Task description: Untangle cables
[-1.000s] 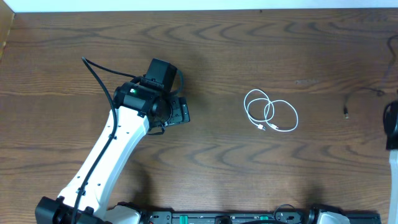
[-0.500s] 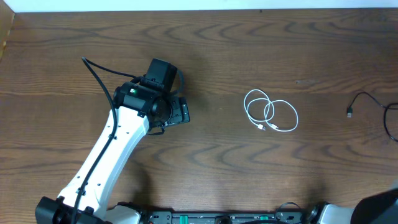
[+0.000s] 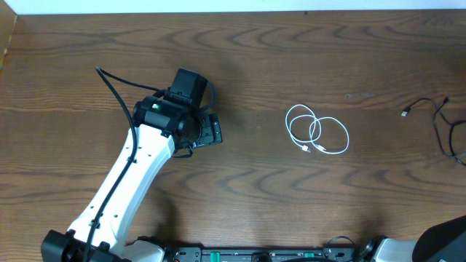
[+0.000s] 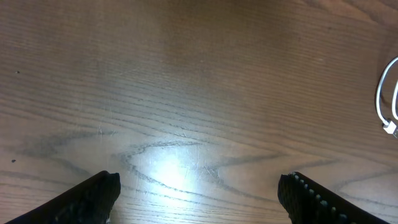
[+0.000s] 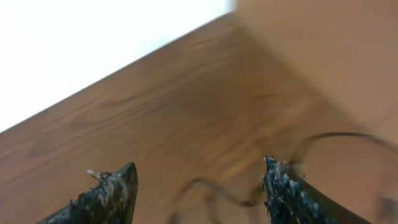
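Note:
A white cable (image 3: 317, 133) lies in two loose loops right of the table's middle; its edge shows in the left wrist view (image 4: 384, 99). A thin black cable (image 3: 439, 118) lies apart from it at the table's right edge, its plug (image 3: 405, 112) pointing left. My left gripper (image 3: 215, 131) hovers left of centre, open over bare wood (image 4: 199, 196), well away from the white cable. The right gripper (image 5: 198, 186) stands open in its blurred wrist view, with the black cable (image 5: 227, 194) lying loose on the table between and beyond its fingers (image 5: 109, 196).
The brown wooden table (image 3: 291, 58) ends at a white strip along its far edge. A dark part of the right arm (image 3: 445, 244) shows at the bottom right corner. The left arm's white link (image 3: 127, 185) slants up from the bottom left.
The right gripper has opened and let go of the black cable. The right arm has left the table's right edge, and the cable's plug has shifted upward. The left arm is unmoved.

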Controlling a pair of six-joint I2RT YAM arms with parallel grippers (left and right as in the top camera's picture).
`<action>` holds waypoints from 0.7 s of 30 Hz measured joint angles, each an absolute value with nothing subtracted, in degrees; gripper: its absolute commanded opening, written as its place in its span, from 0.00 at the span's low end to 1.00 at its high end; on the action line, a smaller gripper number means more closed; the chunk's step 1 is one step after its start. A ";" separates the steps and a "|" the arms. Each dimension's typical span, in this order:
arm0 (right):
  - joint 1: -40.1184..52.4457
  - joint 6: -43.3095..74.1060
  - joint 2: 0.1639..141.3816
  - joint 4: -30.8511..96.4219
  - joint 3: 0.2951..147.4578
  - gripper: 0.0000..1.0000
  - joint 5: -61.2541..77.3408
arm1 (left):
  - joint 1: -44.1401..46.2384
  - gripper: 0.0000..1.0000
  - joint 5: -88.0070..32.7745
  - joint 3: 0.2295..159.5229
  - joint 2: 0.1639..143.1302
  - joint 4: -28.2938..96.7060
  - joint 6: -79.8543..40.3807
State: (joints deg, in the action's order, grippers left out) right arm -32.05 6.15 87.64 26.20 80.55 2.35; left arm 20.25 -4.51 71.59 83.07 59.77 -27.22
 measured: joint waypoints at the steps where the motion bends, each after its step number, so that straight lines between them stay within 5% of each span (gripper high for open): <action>1: -31.90 6.15 87.64 27.18 80.55 0.62 6.20 | 20.25 0.86 -4.51 71.59 83.07 59.77 -27.22; 8: -26.65 5.96 87.66 40.03 80.55 0.63 24.93 | 20.25 0.86 -4.51 71.59 83.07 59.77 -27.22; 21: -3.99 -13.72 97.27 59.64 80.14 0.69 30.87 | 20.25 0.86 -4.51 71.59 83.07 59.75 -27.20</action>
State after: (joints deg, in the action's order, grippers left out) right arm -3.99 -13.72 97.27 59.64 80.14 30.87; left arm 20.25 -4.51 71.59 83.07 59.75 -27.20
